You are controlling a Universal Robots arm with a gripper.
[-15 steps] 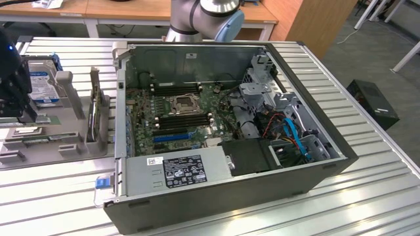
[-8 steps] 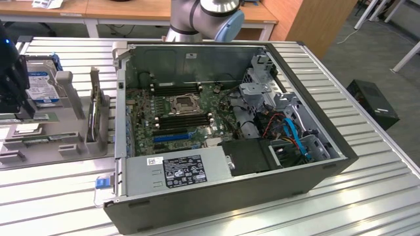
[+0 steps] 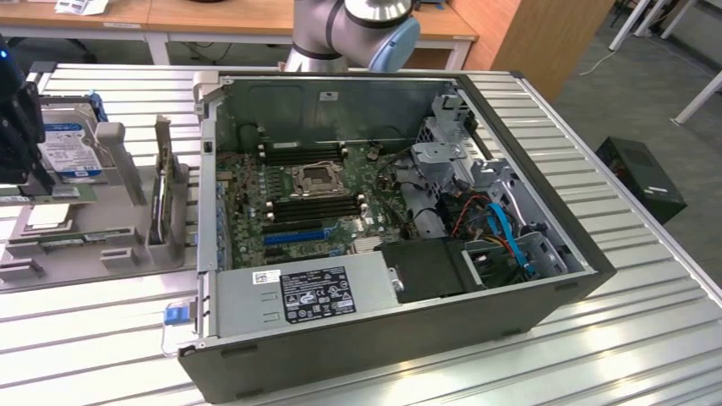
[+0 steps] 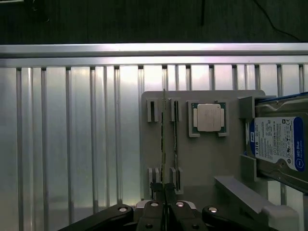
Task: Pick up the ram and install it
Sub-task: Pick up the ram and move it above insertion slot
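Grey ribbed-metal table (image 3: 631, 279) bears an open steel computer case (image 3: 373, 355), with a moulded holder (image 3: 118, 254) at the exterior view's left. Wrist view — gripper (image 4: 164, 190) clamped on the thin ram (image 4: 163, 139), held edge-on above that holder near a square silver processor (image 4: 208, 117).

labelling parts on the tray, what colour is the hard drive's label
White and blue, on the hard drive; it shows best in the wrist view.
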